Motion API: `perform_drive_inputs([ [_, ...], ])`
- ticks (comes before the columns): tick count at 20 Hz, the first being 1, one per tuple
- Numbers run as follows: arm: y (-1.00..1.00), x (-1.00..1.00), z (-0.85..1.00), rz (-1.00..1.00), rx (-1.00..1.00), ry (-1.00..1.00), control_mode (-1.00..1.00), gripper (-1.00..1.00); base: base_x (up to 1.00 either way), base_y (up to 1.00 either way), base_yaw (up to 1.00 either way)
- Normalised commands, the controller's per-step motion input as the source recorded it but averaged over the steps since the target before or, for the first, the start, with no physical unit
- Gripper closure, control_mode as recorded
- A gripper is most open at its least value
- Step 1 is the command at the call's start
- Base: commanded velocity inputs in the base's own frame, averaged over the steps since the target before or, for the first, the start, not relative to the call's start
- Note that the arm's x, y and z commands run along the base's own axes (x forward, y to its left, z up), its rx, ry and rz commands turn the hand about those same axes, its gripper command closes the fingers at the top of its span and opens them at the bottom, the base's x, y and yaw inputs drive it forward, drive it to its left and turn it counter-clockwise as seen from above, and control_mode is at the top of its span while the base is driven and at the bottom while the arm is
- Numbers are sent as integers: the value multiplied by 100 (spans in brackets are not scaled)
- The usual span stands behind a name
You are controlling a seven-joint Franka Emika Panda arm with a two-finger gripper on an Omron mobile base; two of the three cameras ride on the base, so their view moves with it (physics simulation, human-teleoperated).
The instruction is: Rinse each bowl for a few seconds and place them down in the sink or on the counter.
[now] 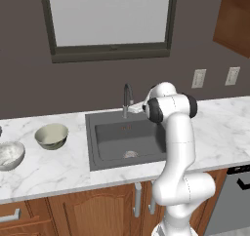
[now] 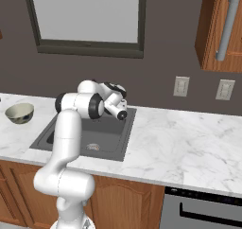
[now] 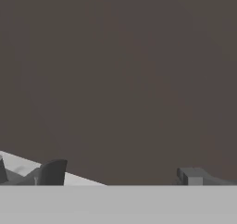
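Facing dark wall (image 3: 120, 70), tool (image 3: 122, 176) spread, empty; faucet (image 1: 127, 99) just beside arm; bowls (image 1: 51, 136) apart on counter (image 1: 49, 169).

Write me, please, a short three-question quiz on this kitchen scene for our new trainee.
1. True or false: the olive-beige bowl lies in the sink.
2. Which bowl stands nearer the sink? A) olive-beige bowl B) marbled bowl
3. Fill in: the pincer is ____ and holds nothing.

Key: 1. False; both bowls stand on the counter, left of the sink. 2. A. 3. open.
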Motion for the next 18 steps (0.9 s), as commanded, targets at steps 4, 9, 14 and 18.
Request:
perform_drive_inputs([
  [4,1,8,-29,0,0,0,-100,100,0,0,0],
  [9,0,1,-27,0,1,-2,-100,100,0,0,0],
  [14,-11,0,-27,-2,2,-3,-100,100,0,0,0],
  [18,-16,0,-29,-4,2,-4,-100,100,0,0,0],
])
